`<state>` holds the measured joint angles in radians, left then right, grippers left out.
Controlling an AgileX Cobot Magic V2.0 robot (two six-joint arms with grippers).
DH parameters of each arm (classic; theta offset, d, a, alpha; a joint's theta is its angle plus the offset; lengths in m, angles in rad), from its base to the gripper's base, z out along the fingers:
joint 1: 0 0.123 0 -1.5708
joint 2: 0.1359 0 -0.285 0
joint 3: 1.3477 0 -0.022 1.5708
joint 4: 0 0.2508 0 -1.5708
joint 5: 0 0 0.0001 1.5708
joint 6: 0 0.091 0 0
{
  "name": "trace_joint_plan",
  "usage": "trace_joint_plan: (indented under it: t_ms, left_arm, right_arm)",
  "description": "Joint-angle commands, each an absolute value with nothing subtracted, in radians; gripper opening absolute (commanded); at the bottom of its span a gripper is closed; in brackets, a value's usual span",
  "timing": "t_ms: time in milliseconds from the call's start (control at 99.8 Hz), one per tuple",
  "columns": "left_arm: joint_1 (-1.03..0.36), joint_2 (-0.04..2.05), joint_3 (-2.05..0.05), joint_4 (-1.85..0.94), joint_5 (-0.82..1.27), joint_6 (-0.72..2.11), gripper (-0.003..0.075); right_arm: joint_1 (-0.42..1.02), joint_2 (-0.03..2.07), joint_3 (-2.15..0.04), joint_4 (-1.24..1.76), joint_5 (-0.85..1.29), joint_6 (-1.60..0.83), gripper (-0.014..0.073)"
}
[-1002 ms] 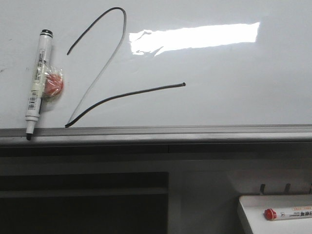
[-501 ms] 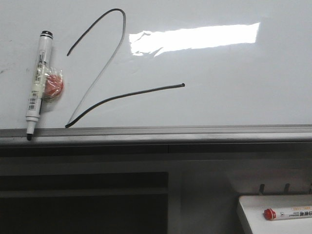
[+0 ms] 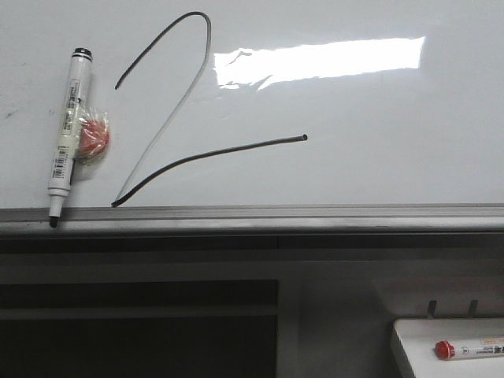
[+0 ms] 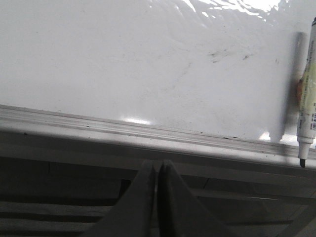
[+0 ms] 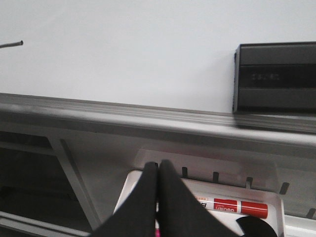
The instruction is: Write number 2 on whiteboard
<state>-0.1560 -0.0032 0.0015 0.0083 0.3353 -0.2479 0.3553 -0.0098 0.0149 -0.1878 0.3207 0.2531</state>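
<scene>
Blk-tipped marker w/ red blob; red-capped marker in tray; blk eraser.

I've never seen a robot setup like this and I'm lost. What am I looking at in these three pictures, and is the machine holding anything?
It is a two-armed robot facing a whiteboard. The front view looks forward at the board, where a hand-drawn number 2 is already written. A black-tipped marker lies on the board beside it, tip at the grey edge rail. The other two pictures come from cameras on each wrist. The left gripper and right gripper both have their jaws closed, holding nothing. Below the right one, a white tray holds a red-capped marker; a black eraser sits on the rail.
</scene>
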Motion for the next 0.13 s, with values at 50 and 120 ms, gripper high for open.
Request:
trace_joint_plan:
  t_ms: [50,120]
  left_arm:
    - [-0.154,-0.030,0.012,0.000,0.284,-0.246,-0.0020]
    - [-0.154,-0.030,0.012,0.000,0.284,-0.246,-0.0020]
  right_arm:
    - [0.350,-0.030,0.040,-0.200,0.295,0.255,-0.0064]
    - [0.350,-0.030,0.040,-0.200,0.295,0.255,-0.0064]
